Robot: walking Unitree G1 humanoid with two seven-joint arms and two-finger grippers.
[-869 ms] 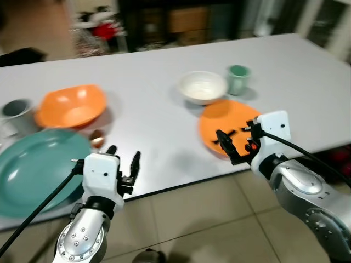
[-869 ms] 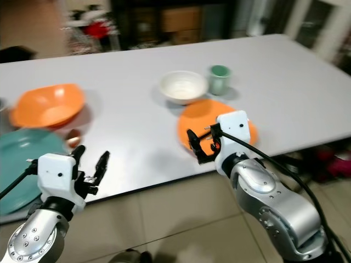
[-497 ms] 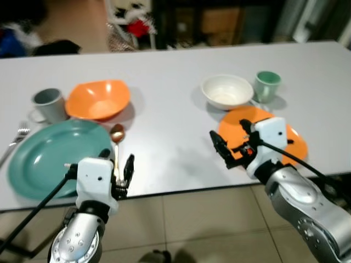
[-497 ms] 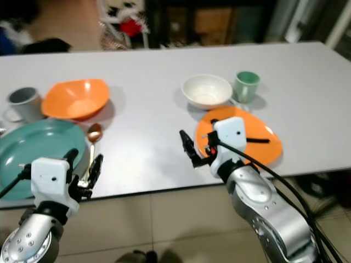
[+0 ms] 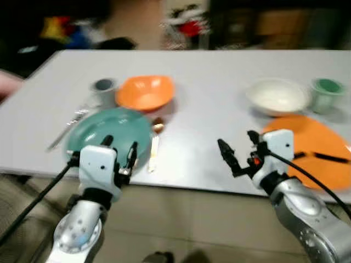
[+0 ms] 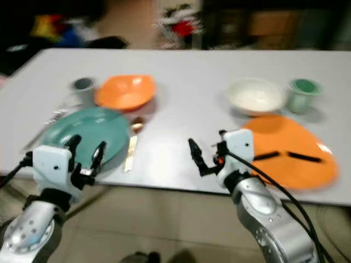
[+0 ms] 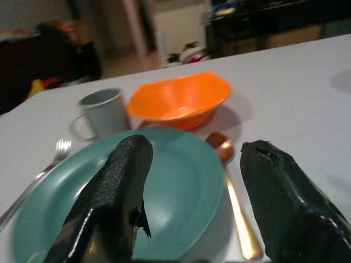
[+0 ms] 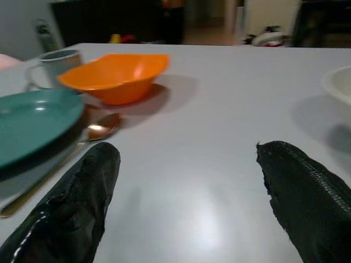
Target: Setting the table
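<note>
A teal plate [image 5: 112, 131] lies near the white table's front edge [image 5: 181, 183], with a fork [image 5: 68, 129] on its left and a gold spoon [image 5: 154, 148] on its right. Behind it stand an orange bowl [image 5: 145, 92] and a grey mug [image 5: 103, 86]. To the right are a white bowl [image 5: 277, 96], a green cup [image 5: 327, 87] and an orange plate [image 5: 312, 150] bearing two dark utensils [image 6: 288, 156]. My left gripper [image 5: 120, 147] hangs open above the near part of the teal plate [image 7: 181, 192]. My right gripper [image 5: 239, 143] is open over bare tabletop left of the orange plate, holding nothing.
Tiled floor [image 5: 181, 219] lies below the table's front edge. Dark furniture and clutter [image 5: 186, 22] stand behind the table's far side. Bare tabletop [image 8: 208, 142] stretches between the two place settings.
The whole view has swung left, so the teal plate setting now sits more central and the orange plate near the right edge. Both grippers stay open and empty.
</note>
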